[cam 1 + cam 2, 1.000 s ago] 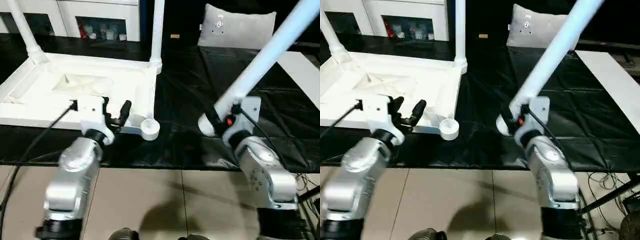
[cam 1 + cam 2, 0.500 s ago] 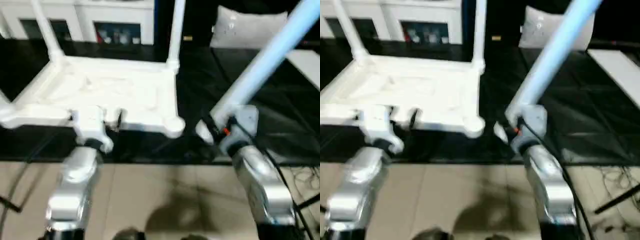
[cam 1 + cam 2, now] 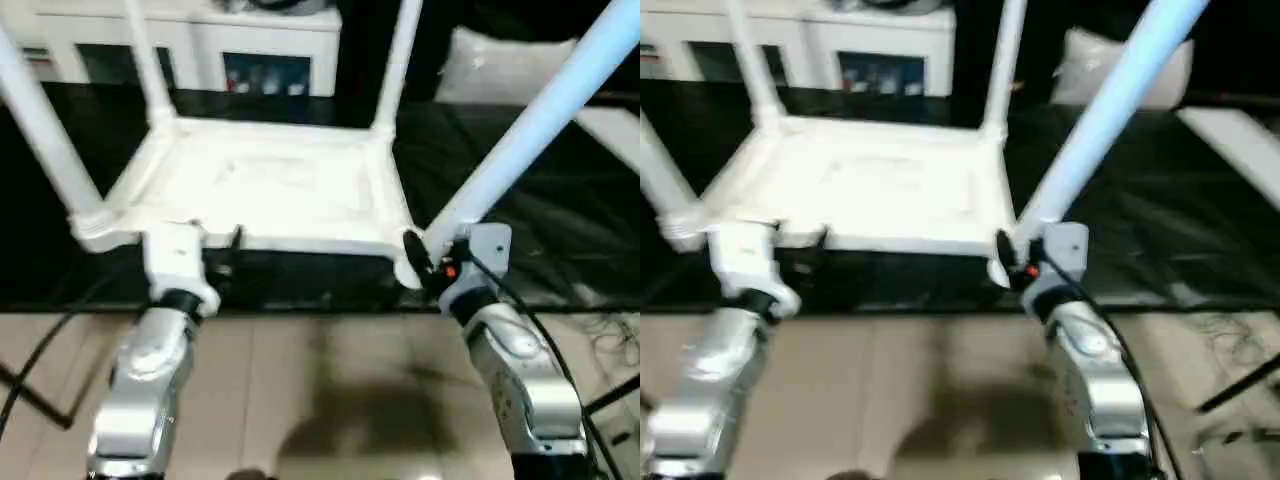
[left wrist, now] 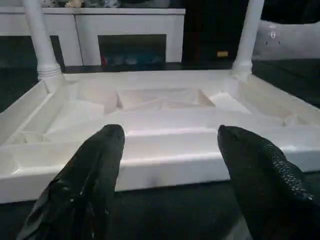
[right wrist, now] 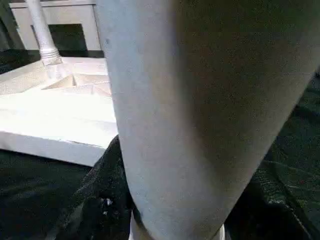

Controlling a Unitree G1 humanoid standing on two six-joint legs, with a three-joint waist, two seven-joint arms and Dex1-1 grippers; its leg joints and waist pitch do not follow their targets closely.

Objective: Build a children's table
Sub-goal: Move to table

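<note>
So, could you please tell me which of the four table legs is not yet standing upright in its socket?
The leg held in the right claw: it leans at the near right corner, while the other three stand upright in their sockets.

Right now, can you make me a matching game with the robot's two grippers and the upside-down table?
Things:
1. left gripper
2. right gripper
3. table top
4. cabinet

States:
A. lying upside down on the black surface
B. shut on a white leg
C. open, holding nothing
D. standing behind the table

Pairs: 1-C, 2-B, 3-A, 4-D
</note>
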